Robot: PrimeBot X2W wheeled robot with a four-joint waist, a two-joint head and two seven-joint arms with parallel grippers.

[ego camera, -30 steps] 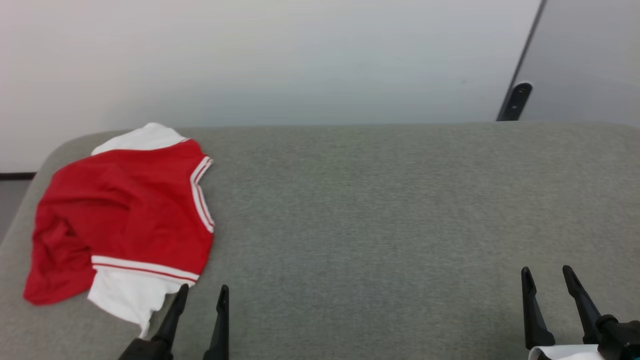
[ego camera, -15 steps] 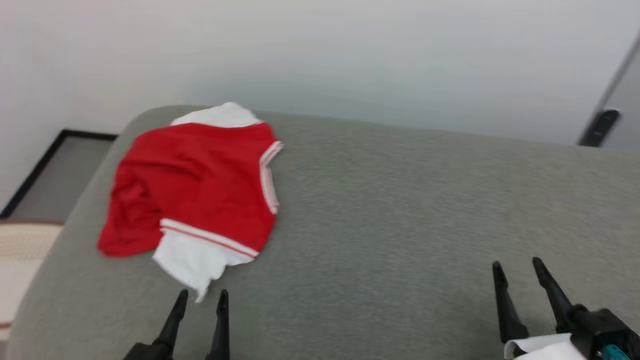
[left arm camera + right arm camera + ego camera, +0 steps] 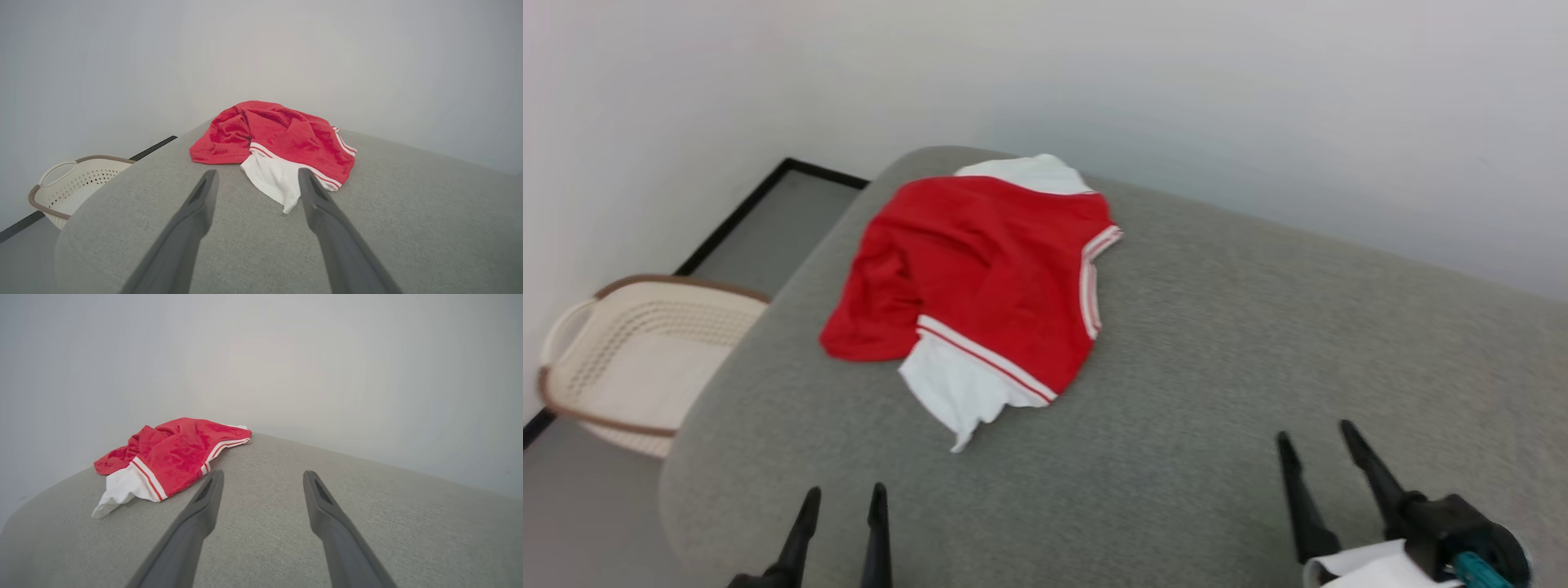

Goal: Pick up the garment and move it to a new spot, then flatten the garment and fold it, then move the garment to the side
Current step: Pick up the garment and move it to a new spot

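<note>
The garment [image 3: 988, 269], a red shirt with white sleeves and red-striped white bands, lies crumpled near the far left corner of the grey padded surface [image 3: 1217, 343]. One white sleeve points toward me. My left gripper [image 3: 844, 496] stands open near the front left edge, short of that sleeve, with nothing between its fingers. In the left wrist view the garment [image 3: 278, 139] lies just beyond the open left gripper [image 3: 256, 176]. My right gripper [image 3: 1313, 433] is open at the lower right, far from the shirt. The right wrist view has the garment [image 3: 171, 455] off to the left of the open right gripper [image 3: 263, 475].
A cream perforated laundry basket [image 3: 629, 351] with a brown rim stands on the floor left of the surface, also seen as the basket [image 3: 69, 179] in the left wrist view. A pale wall rises right behind the surface. The surface's left edge curves down beside my left gripper.
The head camera has swung left, so the garment now sits near the picture's middle and the basket has come into view. Both grippers stay open; the garment lies as before.
</note>
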